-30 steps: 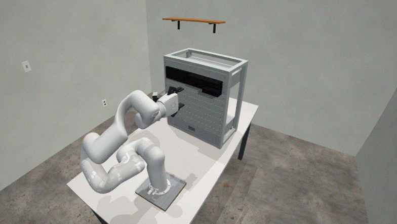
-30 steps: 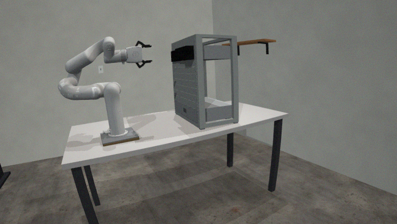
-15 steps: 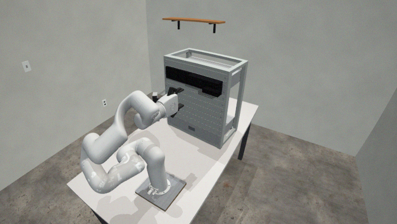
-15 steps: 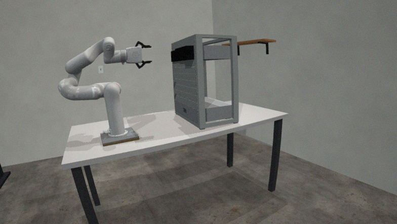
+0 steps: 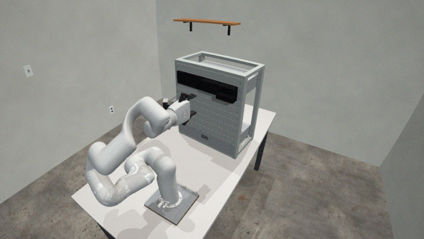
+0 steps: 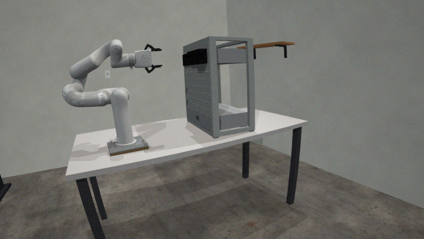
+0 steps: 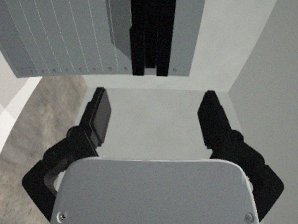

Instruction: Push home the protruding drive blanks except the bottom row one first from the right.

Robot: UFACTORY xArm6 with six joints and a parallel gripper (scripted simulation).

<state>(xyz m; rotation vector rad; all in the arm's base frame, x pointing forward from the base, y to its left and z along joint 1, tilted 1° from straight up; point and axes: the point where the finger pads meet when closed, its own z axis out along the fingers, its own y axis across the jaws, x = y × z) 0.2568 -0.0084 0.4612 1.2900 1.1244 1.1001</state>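
Grey rack (image 6: 213, 88), black storage chassis (image 5: 207, 86) inside, end effector (image 6: 153, 58) open

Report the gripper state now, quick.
Gripper: open wide, holding nothing, in the air short of the rack front.

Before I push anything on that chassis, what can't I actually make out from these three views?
- Blank grid on the black chassis: top view too small and dark to separate rows or count blanks.
- Exterior view: chassis front seen edge-on, so how far anything stands out is unclear.
- Wrist view: chassis cut off by the top edge.
- The open gripper is clear of the rack.
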